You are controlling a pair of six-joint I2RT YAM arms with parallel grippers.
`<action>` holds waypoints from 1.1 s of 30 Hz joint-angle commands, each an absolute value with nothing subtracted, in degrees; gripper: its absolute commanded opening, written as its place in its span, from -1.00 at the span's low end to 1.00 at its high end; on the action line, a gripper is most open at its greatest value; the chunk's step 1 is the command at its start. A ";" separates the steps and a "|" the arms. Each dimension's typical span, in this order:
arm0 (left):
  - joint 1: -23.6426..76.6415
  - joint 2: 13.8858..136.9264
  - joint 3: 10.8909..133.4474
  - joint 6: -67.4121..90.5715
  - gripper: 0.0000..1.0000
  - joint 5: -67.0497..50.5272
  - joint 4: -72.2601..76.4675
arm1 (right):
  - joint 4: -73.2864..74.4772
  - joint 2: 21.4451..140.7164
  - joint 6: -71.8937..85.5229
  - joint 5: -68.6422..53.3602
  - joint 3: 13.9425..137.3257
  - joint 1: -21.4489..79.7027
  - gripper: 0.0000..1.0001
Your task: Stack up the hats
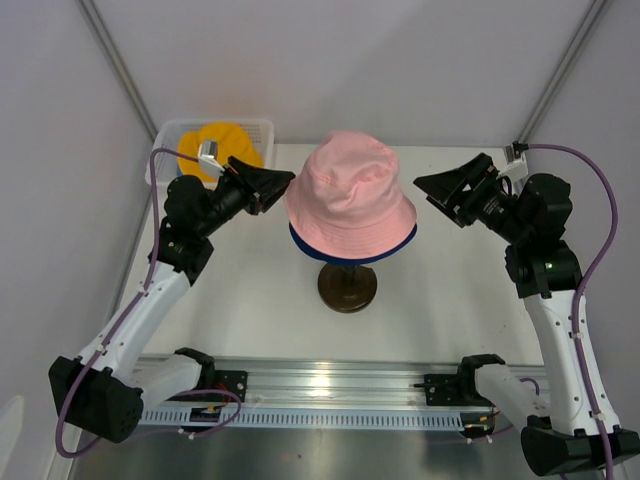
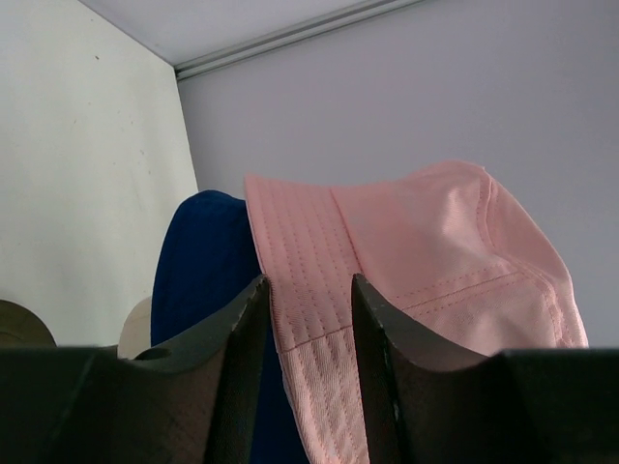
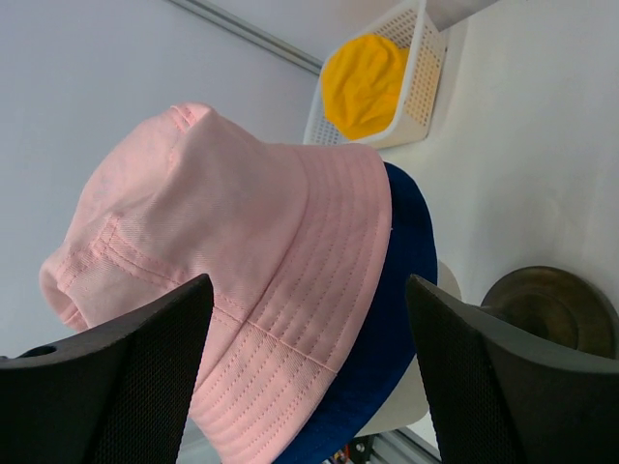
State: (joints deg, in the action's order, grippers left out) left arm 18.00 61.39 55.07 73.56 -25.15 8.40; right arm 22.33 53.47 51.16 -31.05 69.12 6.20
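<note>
A pink hat [image 1: 350, 190] sits on top of a dark blue hat [image 1: 400, 243], both on the cream mannequin head. My left gripper [image 1: 285, 182] is at the pink hat's left brim; in the left wrist view [image 2: 309, 285] its jaws stand a little apart with the pink brim [image 2: 309, 290] between them and the dark blue hat [image 2: 198, 261] behind. My right gripper [image 1: 435, 200] is wide open and empty, just right of the hats, which show between its fingers [image 3: 308, 290]. A yellow-orange hat [image 1: 225, 145] lies in the basket. The light blue hat is out of view.
The white mesh basket [image 1: 262, 128] stands at the back left, also in the right wrist view [image 3: 421, 68]. The mannequin head [image 3: 426, 387] rests on a dark round stand [image 1: 348, 285] mid-table. White walls enclose the table; a metal rail [image 1: 330, 395] runs along the near edge.
</note>
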 commanded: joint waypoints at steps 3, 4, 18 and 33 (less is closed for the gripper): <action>19.33 60.38 54.14 76.11 -0.15 -23.73 8.61 | 20.92 52.65 52.82 -31.91 68.20 7.73 0.66; 19.51 60.38 54.23 76.11 -0.14 -23.56 8.53 | 20.92 52.65 52.65 -31.90 67.86 8.08 0.66; 22.49 60.21 53.70 74.54 -0.99 -16.73 4.67 | 25.23 50.37 50.88 -29.88 64.96 9.76 0.58; 31.99 59.68 48.96 70.84 -0.99 -8.09 -2.37 | 19.60 49.92 52.82 -29.97 62.40 9.84 0.09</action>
State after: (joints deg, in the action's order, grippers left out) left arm 29.74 59.07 51.64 73.45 -8.45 3.29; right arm 22.26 50.24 52.45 -30.24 62.63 9.58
